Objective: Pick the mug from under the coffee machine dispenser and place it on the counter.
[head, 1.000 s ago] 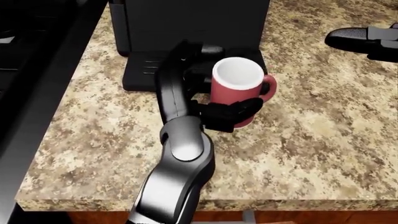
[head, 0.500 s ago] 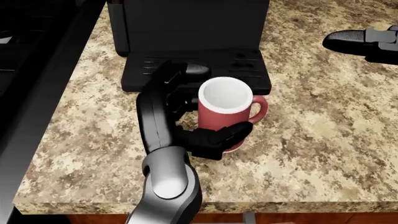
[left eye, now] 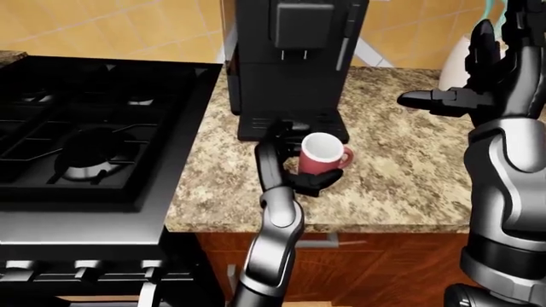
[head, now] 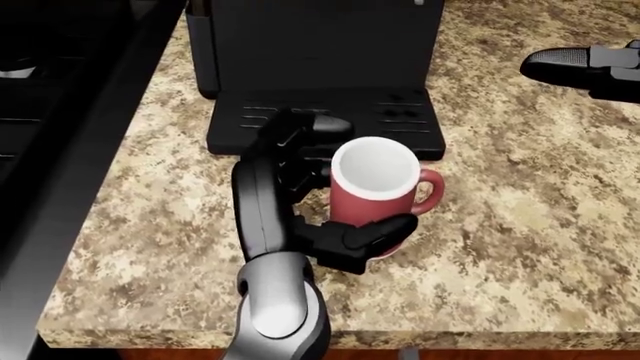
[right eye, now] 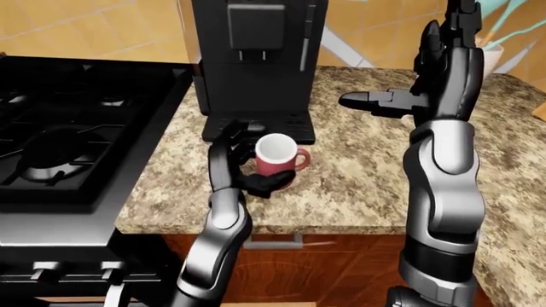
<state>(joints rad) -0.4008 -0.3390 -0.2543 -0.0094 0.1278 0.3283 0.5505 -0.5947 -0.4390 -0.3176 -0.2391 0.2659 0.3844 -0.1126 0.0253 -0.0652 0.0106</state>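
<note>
Empty red mug point(head: 378, 196) in left robot hand point(head: 325, 202)

No legible text (anywhere shown)

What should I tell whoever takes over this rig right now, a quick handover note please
Left hand: shut round the red mug, thumb under its base side.
Right hand: open, empty, raised over the granite counter.
Mug: upright, empty, handle to the view's right, clear of the coffee machine and its drip tray.
Done: mug out from under the dispenser.
Left: confirm it rests on the counter (contact unclear), then release.
</note>
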